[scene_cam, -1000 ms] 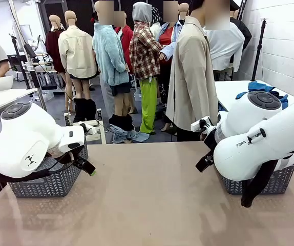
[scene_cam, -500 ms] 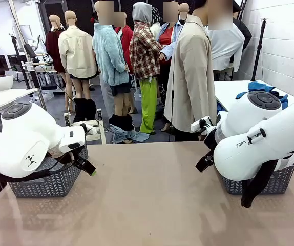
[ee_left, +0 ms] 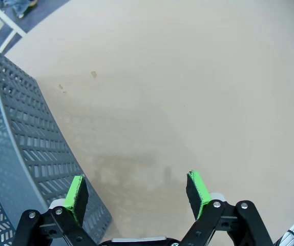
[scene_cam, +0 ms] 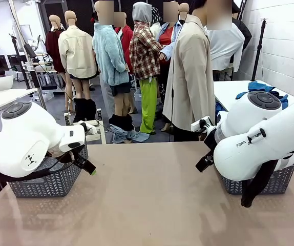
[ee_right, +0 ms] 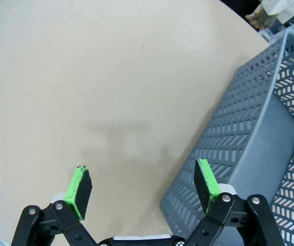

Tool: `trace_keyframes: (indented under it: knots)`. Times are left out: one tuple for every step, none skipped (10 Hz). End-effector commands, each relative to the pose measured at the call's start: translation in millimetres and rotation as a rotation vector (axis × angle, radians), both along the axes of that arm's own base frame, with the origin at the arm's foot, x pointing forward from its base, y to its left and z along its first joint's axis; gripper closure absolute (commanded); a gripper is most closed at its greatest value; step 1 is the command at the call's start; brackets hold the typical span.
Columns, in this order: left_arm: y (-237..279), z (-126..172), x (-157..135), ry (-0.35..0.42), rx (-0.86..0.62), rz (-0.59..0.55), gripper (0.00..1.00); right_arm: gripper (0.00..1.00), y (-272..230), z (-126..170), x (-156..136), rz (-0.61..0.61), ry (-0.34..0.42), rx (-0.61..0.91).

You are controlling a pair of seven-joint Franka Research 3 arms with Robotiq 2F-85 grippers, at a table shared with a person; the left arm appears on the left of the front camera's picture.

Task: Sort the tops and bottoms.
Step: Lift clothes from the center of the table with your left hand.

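Note:
The tops and the bottoms are out of view. My left gripper [ee_left: 137, 192] hangs open over the bare tan table [ee_left: 177, 92], right beside the wall of the left grey basket [ee_left: 19, 148]. In the front view the left gripper [scene_cam: 88, 168] pokes out in front of that basket [scene_cam: 44, 183]. My right gripper [ee_right: 143, 187] is open too, with nothing between its fingers. It hovers over the table next to the corner of the right grey basket [ee_right: 249, 138]. What I see of both baskets' insides holds no cloth.
A person in a beige coat [scene_cam: 190, 82] stands at the table's far edge. A heap of blue cloth [scene_cam: 259, 88] lies on a white side table at the back right. The right basket [scene_cam: 277, 180] sits partly behind my right arm [scene_cam: 249, 138].
Both arms and grippers have stayed still. Only people in the background have moved.

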State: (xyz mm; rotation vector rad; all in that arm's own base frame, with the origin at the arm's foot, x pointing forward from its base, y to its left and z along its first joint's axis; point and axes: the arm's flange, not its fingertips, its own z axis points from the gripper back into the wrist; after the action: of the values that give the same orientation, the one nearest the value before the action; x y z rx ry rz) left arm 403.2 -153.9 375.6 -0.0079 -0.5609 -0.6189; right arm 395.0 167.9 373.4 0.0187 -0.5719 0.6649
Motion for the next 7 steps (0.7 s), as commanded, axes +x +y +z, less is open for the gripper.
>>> trace_keyframes:
  knots:
    - [2.8,30.3,-4.9,-0.126,0.026,0.018,0.00,0.00,0.1,15.1,-4.1,0.017,-0.059,0.006]
    - [7.8,54.2,-10.3,-0.198,0.019,0.031,0.00,0.00,0.4,35.7,-9.6,0.028,-0.145,0.006]
    - [14.0,79.7,-19.0,-0.278,0.022,0.042,0.00,0.00,0.3,62.4,-21.1,0.030,-0.234,-0.003]
    - [21.7,101.3,-25.1,-0.332,0.045,0.069,0.00,0.00,-6.5,85.0,-28.8,0.009,-0.301,-0.003]
    - [38.7,119.4,-30.1,-0.357,0.059,0.106,0.00,0.00,-20.2,113.1,-39.4,-0.058,-0.379,-0.018]
    - [65.6,135.2,-36.9,-0.375,0.058,0.164,0.00,0.00,-45.6,136.7,-54.0,-0.132,-0.449,-0.004]
    - [106.0,145.3,-44.6,-0.362,0.038,0.242,0.00,0.00,-80.0,158.4,-70.3,-0.232,-0.512,0.030]
